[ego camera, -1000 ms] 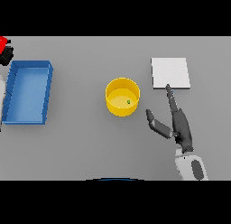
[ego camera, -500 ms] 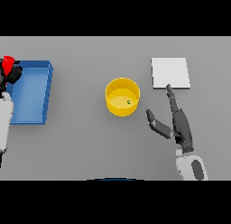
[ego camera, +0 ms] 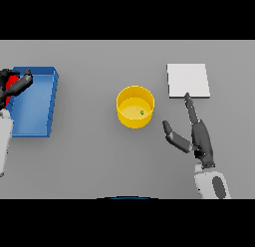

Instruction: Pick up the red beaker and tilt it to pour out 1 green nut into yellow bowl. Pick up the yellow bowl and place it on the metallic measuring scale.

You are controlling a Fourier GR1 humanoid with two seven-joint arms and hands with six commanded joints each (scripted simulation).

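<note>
The yellow bowl (ego camera: 135, 107) stands mid-table with one small green nut (ego camera: 142, 112) inside. To its right lies the pale metallic scale (ego camera: 188, 80), a flat square plate. My right hand (ego camera: 198, 135) is open between them, fingers straight and reaching toward the scale's near edge, thumb spread toward the bowl, touching neither. At the far left my left hand (ego camera: 15, 87) is curled round the red beaker (ego camera: 9, 83), holding it over the left part of the blue tray (ego camera: 43, 102). Most of the beaker is hidden by the fingers.
The blue tray is a shallow rectangular bin near the table's left edge. Bare grey table lies in front of the bowl and between the bowl and the tray.
My left arm has moved rightward into view with the red beaker, now over the blue tray. The right hand, bowl and scale stay where they were.
</note>
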